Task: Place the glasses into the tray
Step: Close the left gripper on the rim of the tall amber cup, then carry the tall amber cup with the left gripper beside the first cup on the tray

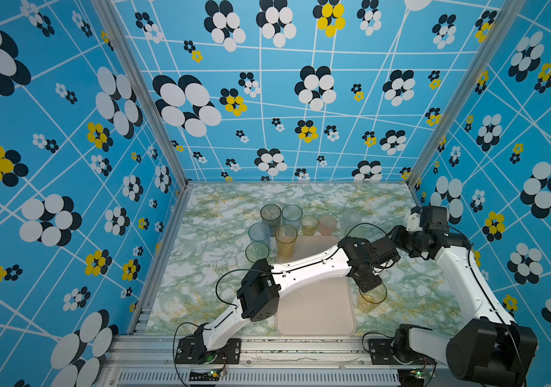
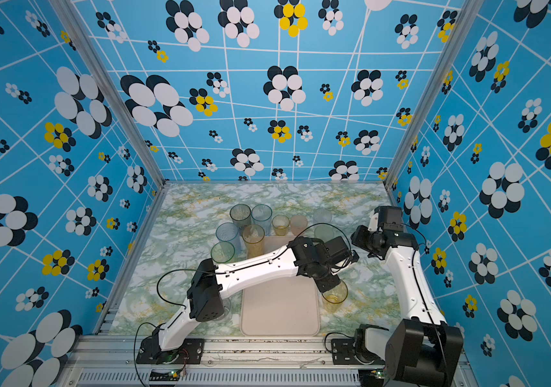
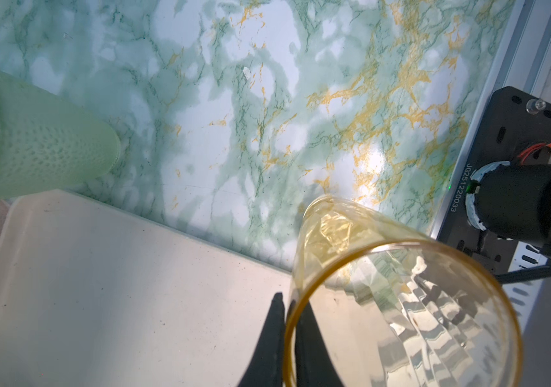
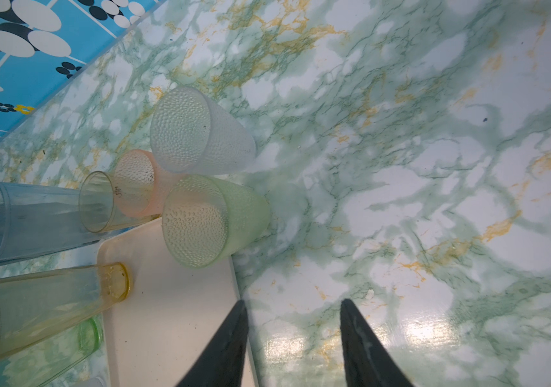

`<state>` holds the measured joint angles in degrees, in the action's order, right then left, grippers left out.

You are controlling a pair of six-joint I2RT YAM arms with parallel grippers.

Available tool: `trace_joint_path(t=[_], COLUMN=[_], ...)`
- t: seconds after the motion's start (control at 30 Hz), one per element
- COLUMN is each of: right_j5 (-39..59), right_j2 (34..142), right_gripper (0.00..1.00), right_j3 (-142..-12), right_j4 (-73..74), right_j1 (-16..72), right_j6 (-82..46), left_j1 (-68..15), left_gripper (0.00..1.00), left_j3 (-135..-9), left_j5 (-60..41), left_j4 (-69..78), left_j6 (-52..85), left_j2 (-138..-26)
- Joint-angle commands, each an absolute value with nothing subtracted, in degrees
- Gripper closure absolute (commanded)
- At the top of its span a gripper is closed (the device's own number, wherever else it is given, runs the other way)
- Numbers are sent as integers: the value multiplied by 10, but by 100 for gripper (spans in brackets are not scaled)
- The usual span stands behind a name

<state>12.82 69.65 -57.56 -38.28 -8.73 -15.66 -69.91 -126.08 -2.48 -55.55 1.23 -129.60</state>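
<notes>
The left gripper [image 3: 289,303] clamps the rim of an amber glass [image 1: 373,296], one finger inside and one outside, just beside the tray's [image 1: 314,311] right edge. The right gripper [image 4: 292,305] hangs near the tray's far right corner, its jaws apart and holding nothing, while other glasses [image 1: 270,214] crowd the tray's far end.
</notes>
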Motion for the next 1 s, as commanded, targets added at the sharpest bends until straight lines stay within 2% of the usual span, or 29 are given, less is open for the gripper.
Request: trace_joint_path(t=[0.0,0.43,0.7,0.97], right_j5=[140,141,152,170], right_j2=[682,679,683,680], right_gripper=[53,53,53,53], right_j3=[-567,-566,-567,-570], right_j4=[-380,-380,-382,-391], right_j1=[-91,-92,-91,-92], right_j6=[-150,-148,-146,-145], left_j1=[-704,-667,-612,-539], left_gripper=[93,94,94,94], left_j3=[-1273,-1222,-1199,-1146], left_j5=[-6,43,89,103], left_j4=[-567,-551,-614,-608], left_j6=[-2,-35,-48,-65], left_j2=[-1287,-1185,-1133,-1118])
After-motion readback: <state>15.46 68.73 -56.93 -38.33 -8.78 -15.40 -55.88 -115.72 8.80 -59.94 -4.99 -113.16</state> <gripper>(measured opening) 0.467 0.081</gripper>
